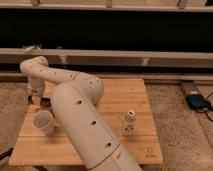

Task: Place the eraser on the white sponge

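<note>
End effector [37, 98] sat low at the left edge of the worktop [145, 125], on the left of the view, just behind the cup [43, 121]. Whether it was wide, narrow or holding something, I could not tell. A small dark patch touched its side nearest the arm, and I took that for the eraser [45, 101], though it could as well have been part of the tool. Whether it lay on the wood or was held, I could not say.

Outward from there, the wrist rose to a bent elbow. The thick pale arm [85, 125] ran down across the middle of the worktop to the bottom of the view, hiding much of the wood behind it. A little bottle [129, 122] stood upright to the right of the arm, well apart from the end effector. I could not find the sponge anywhere and judged it to be hidden behind the arm, if it was on the worktop at all.

My reading was that the step in hand was the lowering of the eraser, just before the release, with the placing not yet done. The next move called for opening the gripper low behind the cup. After that I needed the arm swung aside, so that I could see the sponge.
</note>
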`<state>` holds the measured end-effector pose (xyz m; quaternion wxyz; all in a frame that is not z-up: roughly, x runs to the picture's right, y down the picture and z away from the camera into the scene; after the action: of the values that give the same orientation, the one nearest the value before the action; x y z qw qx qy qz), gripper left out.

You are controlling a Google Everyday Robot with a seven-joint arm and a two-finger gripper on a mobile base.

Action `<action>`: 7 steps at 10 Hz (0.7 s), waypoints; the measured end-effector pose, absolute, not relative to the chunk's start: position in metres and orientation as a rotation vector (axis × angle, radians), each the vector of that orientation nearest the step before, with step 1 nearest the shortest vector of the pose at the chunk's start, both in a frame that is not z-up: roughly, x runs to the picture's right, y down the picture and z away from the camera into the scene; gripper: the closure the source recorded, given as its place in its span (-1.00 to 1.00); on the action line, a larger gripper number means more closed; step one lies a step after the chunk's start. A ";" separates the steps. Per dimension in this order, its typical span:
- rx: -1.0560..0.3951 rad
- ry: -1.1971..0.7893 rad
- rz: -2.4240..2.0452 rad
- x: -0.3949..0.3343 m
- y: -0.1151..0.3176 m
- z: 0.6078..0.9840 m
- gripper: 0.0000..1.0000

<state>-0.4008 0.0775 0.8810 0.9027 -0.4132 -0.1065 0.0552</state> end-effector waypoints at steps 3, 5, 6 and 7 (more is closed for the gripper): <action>-0.862 -0.186 0.140 -0.388 0.075 0.892 1.00; -0.864 -0.166 0.152 -0.379 0.075 0.894 1.00; -0.864 -0.161 0.152 -0.378 0.075 0.895 0.96; -0.867 -0.154 0.151 -0.377 0.077 0.895 0.81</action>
<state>-0.3768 0.0768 0.8952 0.9020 -0.4190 -0.0743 0.0728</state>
